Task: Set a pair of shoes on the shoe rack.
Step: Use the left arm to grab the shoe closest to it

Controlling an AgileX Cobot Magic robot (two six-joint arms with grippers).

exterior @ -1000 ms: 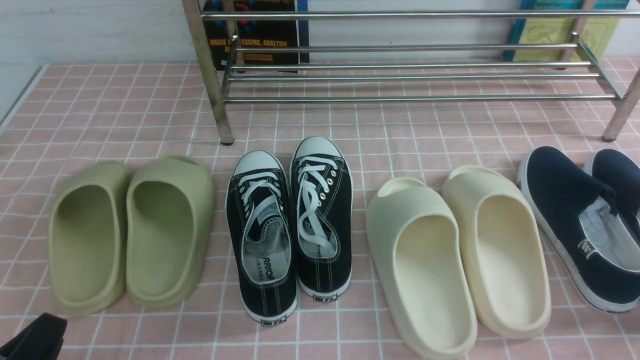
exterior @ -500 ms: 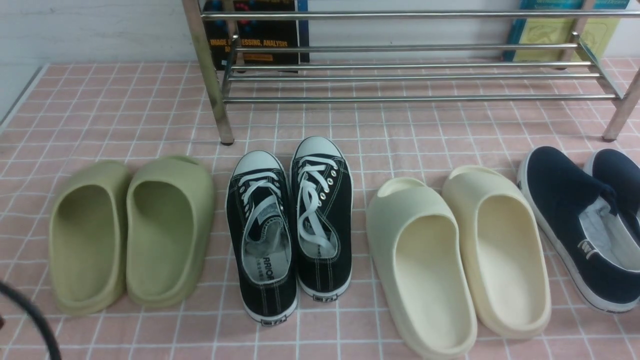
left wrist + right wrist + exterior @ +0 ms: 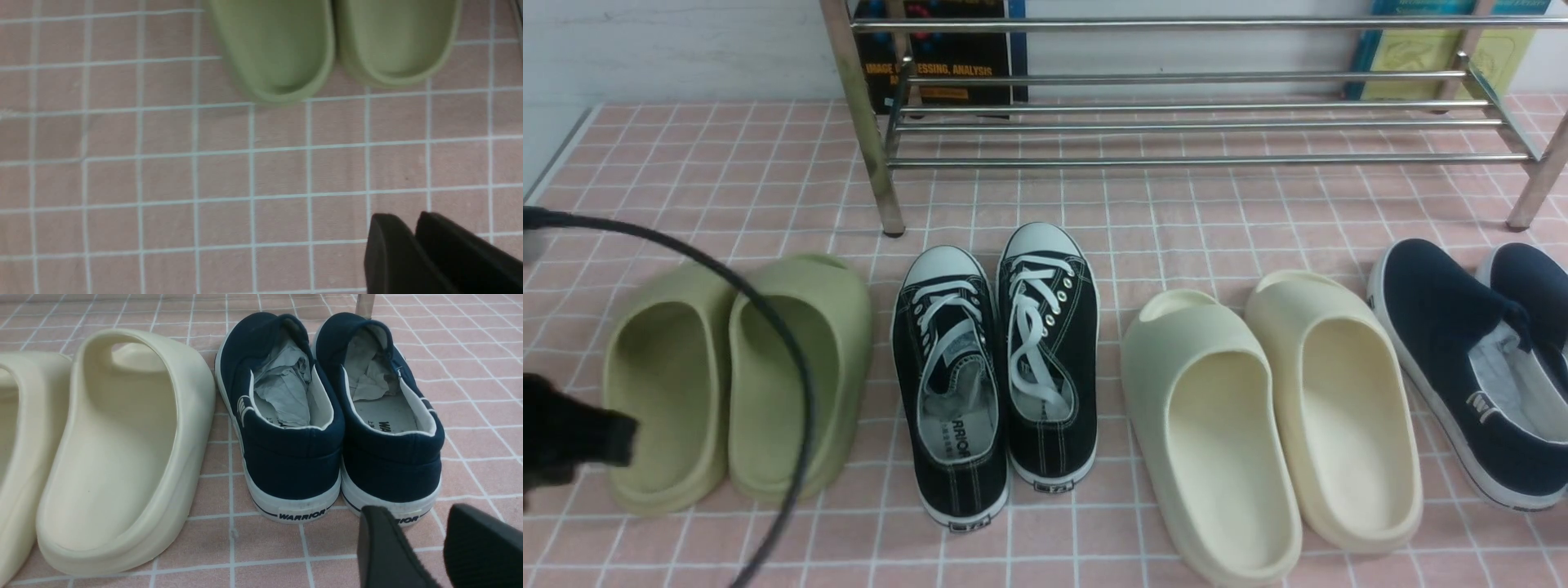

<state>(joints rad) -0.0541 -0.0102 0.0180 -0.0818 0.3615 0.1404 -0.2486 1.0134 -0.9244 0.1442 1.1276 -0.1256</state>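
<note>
"While the right gripper [image 3: 416, 522] gapes empty, is the left gripper [image 3: 410, 234] clenched?"
"Can't tell. The black sneakers [image 3: 1054, 449] sit on the floor [image 3: 1111, 539], nearer than the rack [image 3: 1176, 161]."

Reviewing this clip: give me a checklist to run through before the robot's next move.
1. Black sneakers upright, side by side on the floor: ok.
2. Shoe rack bars free of shoes where visible: ok.
3. Left gripper parted wide enough for a sneaker: not ok, fingertips slightly apart at most.
4. Left gripper lined up over the sneakers: not ok, it is nearer the green slides.
5. Right gripper free of any shoe: ok.
6. Whole rack in view: cannot tell what lies beyond the frame.
</note>
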